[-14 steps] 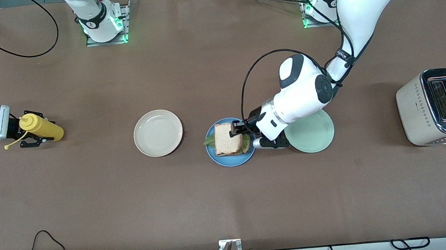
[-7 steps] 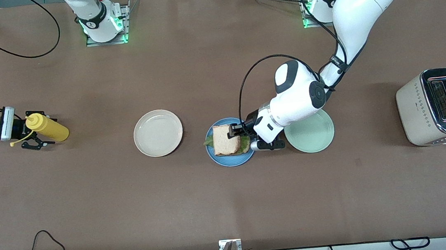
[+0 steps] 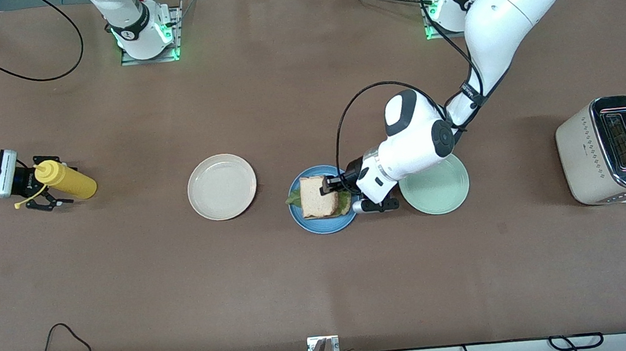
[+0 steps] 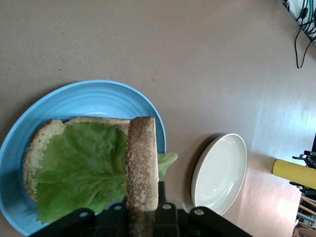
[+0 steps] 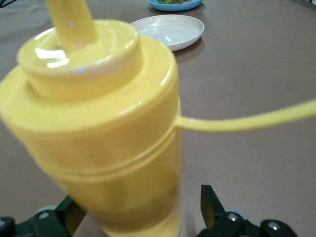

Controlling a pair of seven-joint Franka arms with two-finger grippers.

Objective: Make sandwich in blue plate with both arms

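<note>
Left gripper low over the round medium-blue plate, jaws drawn narrow on the edge of a toasted light brown top slice of bread held on edge above the rest. Beneath it, in the left wrist view: crinkly green lettuce leaf spread on the lower bread slice, both lying in the blue plate. Just beside the plate, toward the left arm's end of the counter: pale green round plate; toward the right arm's end, also close by: cream-white round plate; cream and chrome two-slot toaster near the left arm's end. Right gripper at the right arm's end of the counter, jaws spread wide on either side of a yellow plastic squeeze bottle with tethered cap, no grip evident; right arm letting go of the bottle and starting to back off. Step in hand, as judged: closing the sandwich with the top slice. Next move calls for laying the slice flat and square over the lettuce, then a full release and a straight withdrawal so the stack is not dragged off the plate.
</note>
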